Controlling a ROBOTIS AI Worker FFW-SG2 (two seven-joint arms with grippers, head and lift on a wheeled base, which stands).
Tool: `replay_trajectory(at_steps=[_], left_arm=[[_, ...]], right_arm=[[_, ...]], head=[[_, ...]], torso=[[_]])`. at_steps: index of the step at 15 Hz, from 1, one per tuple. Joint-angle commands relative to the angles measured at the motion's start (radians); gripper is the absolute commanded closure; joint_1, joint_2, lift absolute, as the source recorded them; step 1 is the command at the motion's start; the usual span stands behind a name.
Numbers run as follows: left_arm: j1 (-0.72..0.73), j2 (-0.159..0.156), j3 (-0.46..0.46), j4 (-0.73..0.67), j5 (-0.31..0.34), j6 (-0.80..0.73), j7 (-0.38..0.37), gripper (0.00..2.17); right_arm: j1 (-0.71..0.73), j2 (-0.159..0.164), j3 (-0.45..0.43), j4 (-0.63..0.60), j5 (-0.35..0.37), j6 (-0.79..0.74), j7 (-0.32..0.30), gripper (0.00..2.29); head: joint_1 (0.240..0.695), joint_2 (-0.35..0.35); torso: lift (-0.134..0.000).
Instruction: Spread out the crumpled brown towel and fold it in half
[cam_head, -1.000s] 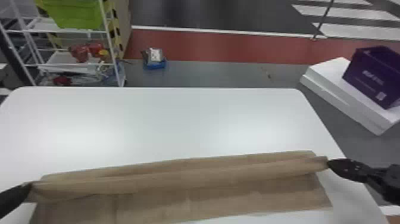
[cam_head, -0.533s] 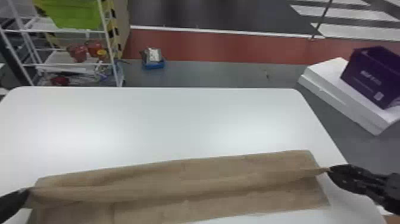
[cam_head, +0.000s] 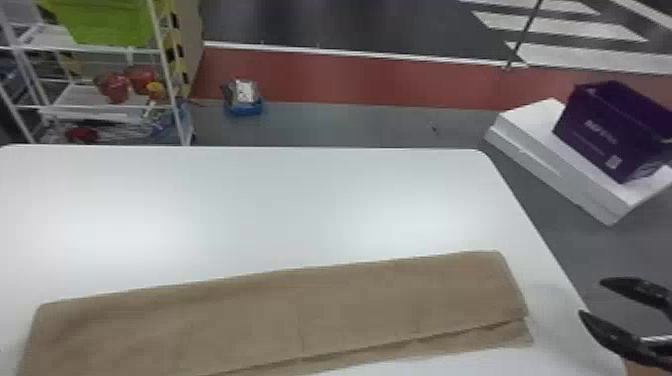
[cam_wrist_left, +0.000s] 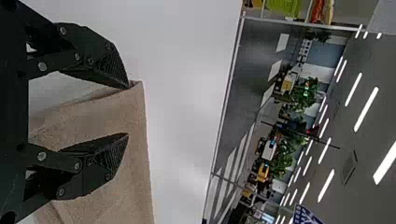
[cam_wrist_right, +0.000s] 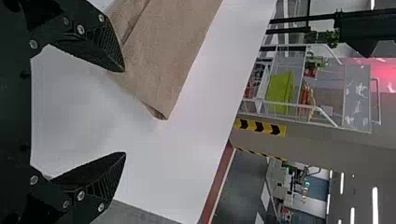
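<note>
Brown towel (cam_head: 300, 320) lies doubled lengthwise on the robot's side of the white table (cam_head: 260, 200), under-layer showing along one edge. Left gripper (cam_wrist_left: 128, 111) wide at one end; right gripper (cam_head: 592, 298) wide, clear of the other, presumably to leave the fold undisturbed.

Purple box (cam_head: 575, 125): a line of pale print on its side, smaller print below, lettering too blurred to make out
Square label (cam_head: 613, 161): pale, low on the box's side, pattern unclear
Hazard tape (cam_wrist_right: 260, 127): yellow with black chevrons, on a panel by the shelf rack (cam_head: 167, 62)
Floor markings (cam_head: 560, 26): white crossing stripes on dark ground
</note>
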Motion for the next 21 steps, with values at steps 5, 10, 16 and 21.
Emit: replay_trajectory(at_steps=[5,10,16,21], left_arm=[[-0.009,-0.003,0.019,-0.078,0.042,0.085,0.04,0.62],[0.017,-0.003,-0.05,-0.151,0.049,0.239,0.089,0.09],[0.102,-0.003,-0.222,-0.221,-0.007,0.276,0.163,0.21],[0.112,-0.003,-0.296,-0.263,-0.083,0.34,0.213,0.21]], right_arm=[[0.012,0.096,-0.062,-0.204,-0.042,0.26,-0.011,0.12],[0.012,0.142,-0.042,-0.31,-0.034,0.435,-0.056,0.14],[0.081,0.179,0.028,-0.413,0.064,0.248,-0.056,0.29],[0.118,0.205,0.027,-0.556,0.096,0.22,-0.056,0.35]], head=[[0.695,-0.15],[0.695,-0.126],[0.695,-0.155],[0.695,-0.164]], torso=[[-0.123],[-0.123],[-0.123],[-0.123]])
